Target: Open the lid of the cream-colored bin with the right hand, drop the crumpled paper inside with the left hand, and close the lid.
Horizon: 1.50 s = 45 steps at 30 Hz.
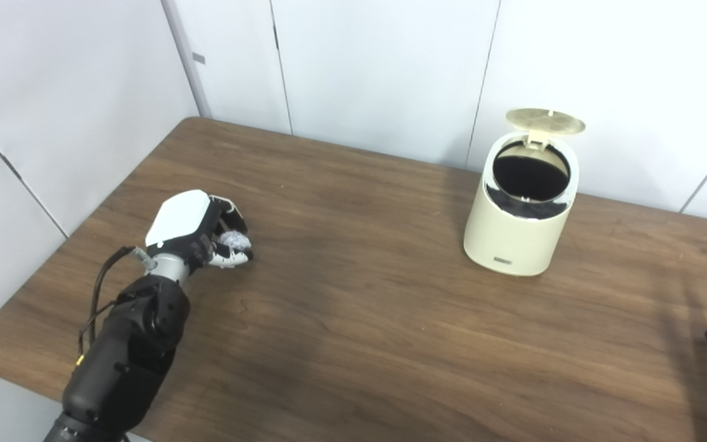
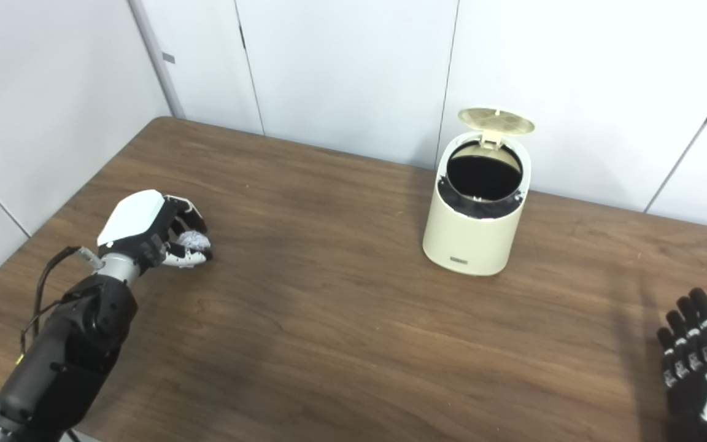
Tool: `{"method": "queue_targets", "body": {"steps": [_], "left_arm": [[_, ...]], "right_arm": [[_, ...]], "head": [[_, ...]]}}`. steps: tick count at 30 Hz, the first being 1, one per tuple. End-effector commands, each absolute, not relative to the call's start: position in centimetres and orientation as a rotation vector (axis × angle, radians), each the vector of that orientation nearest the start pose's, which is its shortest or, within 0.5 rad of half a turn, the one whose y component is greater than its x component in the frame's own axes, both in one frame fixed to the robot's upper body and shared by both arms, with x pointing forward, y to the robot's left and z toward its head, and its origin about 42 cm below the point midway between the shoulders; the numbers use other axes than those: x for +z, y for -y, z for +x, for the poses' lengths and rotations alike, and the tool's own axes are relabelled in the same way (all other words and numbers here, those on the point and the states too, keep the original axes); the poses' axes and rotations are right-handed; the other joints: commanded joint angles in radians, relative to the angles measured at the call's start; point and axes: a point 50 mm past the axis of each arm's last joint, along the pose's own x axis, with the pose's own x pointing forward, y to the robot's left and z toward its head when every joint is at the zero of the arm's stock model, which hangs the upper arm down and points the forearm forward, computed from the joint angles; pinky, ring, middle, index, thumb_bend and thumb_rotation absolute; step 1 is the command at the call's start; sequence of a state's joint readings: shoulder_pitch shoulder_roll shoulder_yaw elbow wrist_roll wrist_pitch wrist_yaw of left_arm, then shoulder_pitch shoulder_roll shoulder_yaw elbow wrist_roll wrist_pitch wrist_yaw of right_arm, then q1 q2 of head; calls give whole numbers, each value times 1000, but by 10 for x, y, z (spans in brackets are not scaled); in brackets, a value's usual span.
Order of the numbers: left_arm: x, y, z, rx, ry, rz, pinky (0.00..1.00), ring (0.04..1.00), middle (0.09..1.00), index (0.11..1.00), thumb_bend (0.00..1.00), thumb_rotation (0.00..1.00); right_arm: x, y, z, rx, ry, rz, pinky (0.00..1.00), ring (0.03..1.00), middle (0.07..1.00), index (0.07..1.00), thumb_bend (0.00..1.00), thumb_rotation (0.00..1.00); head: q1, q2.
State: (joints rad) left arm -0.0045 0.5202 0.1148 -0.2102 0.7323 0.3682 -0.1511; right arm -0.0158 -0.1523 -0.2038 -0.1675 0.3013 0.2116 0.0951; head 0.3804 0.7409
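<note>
- Standing open already: lid (image 2: 496, 120) of the cream-colored bin (image 2: 475, 236), tipped up and back on its hinge at the rear of the rim, so counting the opening step as done.
- Showing a dark, round mouth below the lid; looking black inside, apparently lined with a dark bag folded over the rim, with no paper visible in it, though the bottom is too dark to read.
- Sitting upright on the wooden table (image 2: 341, 344), toward the far right side, close to the white wall panels.
- Curling closed around the crumpled paper (image 1: 234, 240): left hand (image 1: 203, 230), low over the table near its left edge, the white wad peeking out between fingers and thumb.
- Judging the pickup as made or nearly made; not possible to tell whether the paper is lifted clear of the tabletop.
- Lying well apart from the bin, with a broad stretch of bare wood between the held paper and the opening.
- Waiting at the bottom right corner: right hand (image 2: 700, 362), holding nothing, fingers spread and pointing up, well away from the bin.
- Remaining, as a judgement: carrying the paper across to the mouth, releasing it inside, then pushing the lid down shut.
</note>
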Motion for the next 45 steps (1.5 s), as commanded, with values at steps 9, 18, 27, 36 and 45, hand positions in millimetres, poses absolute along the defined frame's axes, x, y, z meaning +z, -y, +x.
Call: {"method": "queue_targets", "body": {"steps": [9,18,27,36,45], "left_arm": [[203,-403,284,302,-143,1203,361,431,511,481,477,0],[203,-402,285,293,-139,1205,372,439,517,473,477,0],[207,-398,284,294,-117,1202,345,440,517,475,475,0],[214,-392,282,297,-64,1207,355,427,499,471,476,0],[227,-381,282,305,11,1211,350,434,498,476,476,0]], "right_arm": [[157,305,289,-37,83,142,997,993,977,956,511,1000],[157,309,290,-33,99,135,989,987,966,958,547,1000],[157,310,290,-30,102,129,992,993,964,959,552,1000],[155,308,290,-45,91,145,995,991,977,953,509,1000],[152,307,289,-39,87,165,1000,997,984,952,475,1000]], "head": [[1,3],[-1,4],[-2,4],[-3,1],[-4,2]]}}
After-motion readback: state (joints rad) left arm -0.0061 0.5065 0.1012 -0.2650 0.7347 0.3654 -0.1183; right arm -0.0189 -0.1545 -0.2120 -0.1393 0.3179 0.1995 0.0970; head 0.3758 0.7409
